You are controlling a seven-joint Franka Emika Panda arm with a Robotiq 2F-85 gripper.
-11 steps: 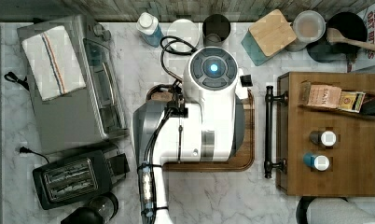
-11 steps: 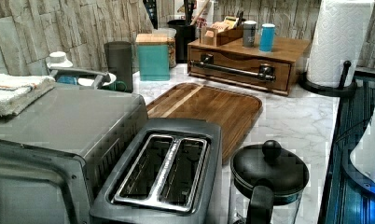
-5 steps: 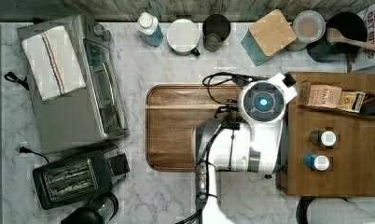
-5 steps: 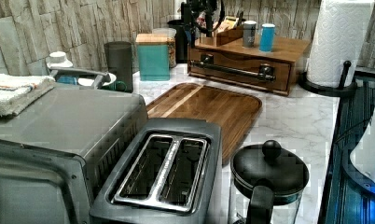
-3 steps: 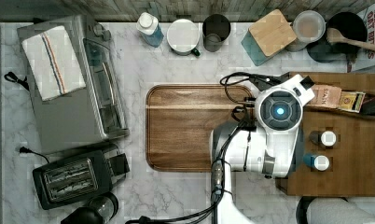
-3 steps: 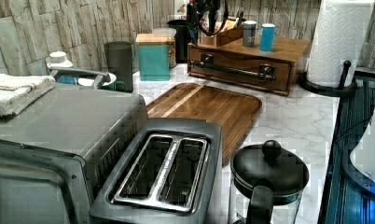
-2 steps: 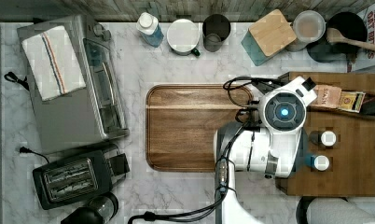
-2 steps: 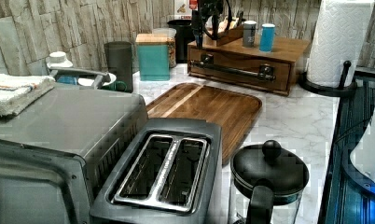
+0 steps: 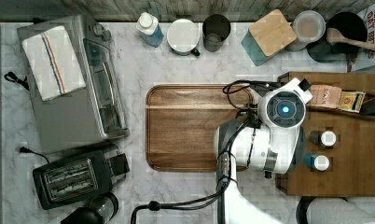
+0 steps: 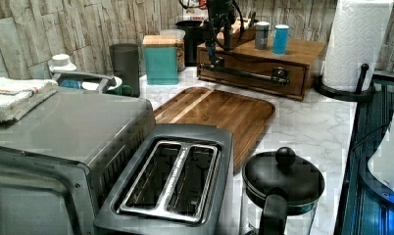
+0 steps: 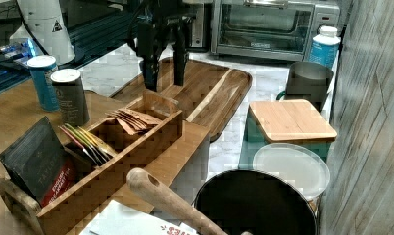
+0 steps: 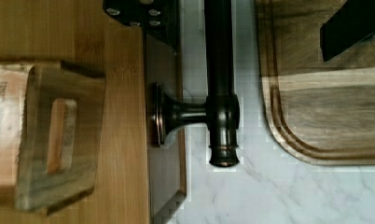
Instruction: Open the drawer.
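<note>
The drawer (image 10: 254,84) is the brown front of a wooden cabinet (image 9: 349,177), and it looks closed. Its long black bar handle (image 10: 249,75) runs across the front on two mounts. My gripper (image 10: 215,58) hangs open over the handle's end at the left view's left. In the wrist view the handle (image 12: 220,70) and one mount lie between my gripper's (image 12: 248,18) two spread fingers, with the drawer front (image 12: 164,186) seen edge-on. From the right view my gripper (image 11: 164,73) stands open just past the cabinet top's edge. The arm's white wrist (image 9: 283,109) covers the handle in the top view.
A flat wooden tray (image 9: 195,128) lies beside the cabinet. A tea organizer (image 11: 97,156) and two tins (image 9: 323,149) stand on the cabinet. A toaster oven (image 9: 73,88), toaster (image 9: 73,177), teal canister (image 9: 272,35), French press (image 10: 281,181) and paper towel roll (image 10: 359,44) ring the counter.
The arm has swung from over the tray towards the top view's right, to the cabinet's front edge. In the left view the gripper has come down to the handle's end.
</note>
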